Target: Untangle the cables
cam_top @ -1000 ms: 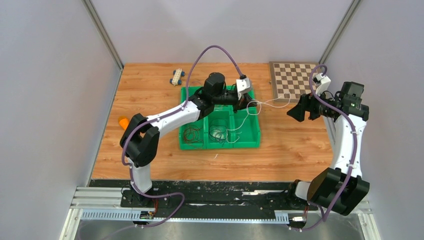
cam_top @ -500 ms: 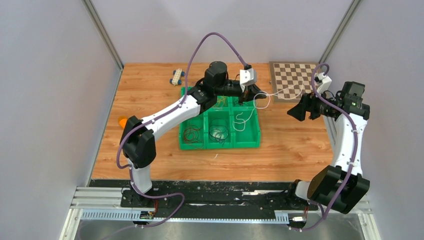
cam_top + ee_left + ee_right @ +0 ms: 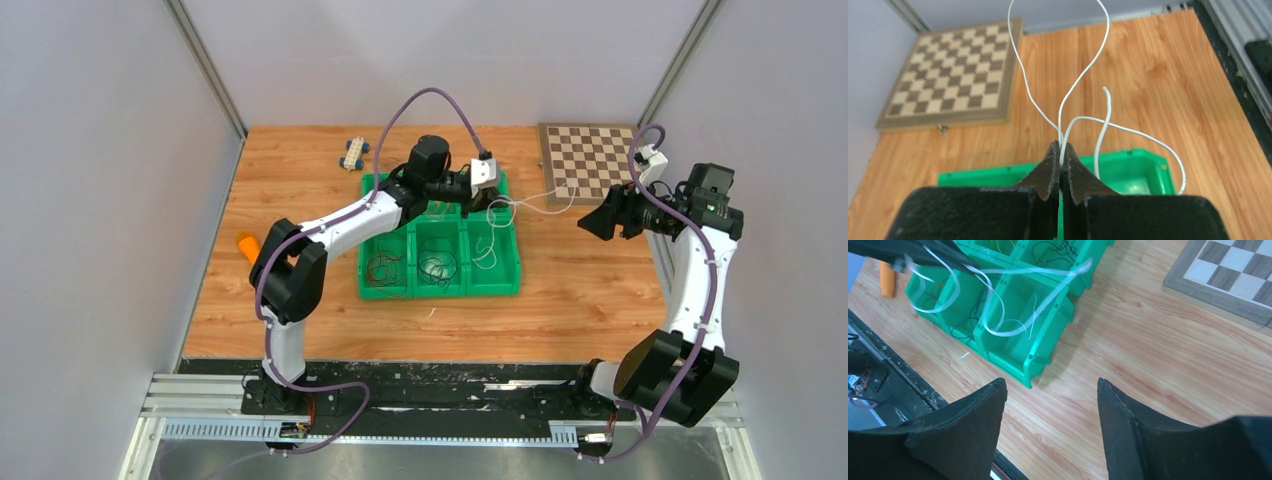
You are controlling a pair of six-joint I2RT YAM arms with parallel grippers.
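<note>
Honestly, the thin white wire point(image 3: 1105, 121) could knot tighter: my left pincer point(image 3: 1060, 150) is clamped on several of its strands at once, above the far right compartment of the green plastic bin point(image 3: 440, 292). My right pincer point(image 3: 1050, 385) hangs open and empty, well to the right; grabbing so fine a strand could miss.
</note>
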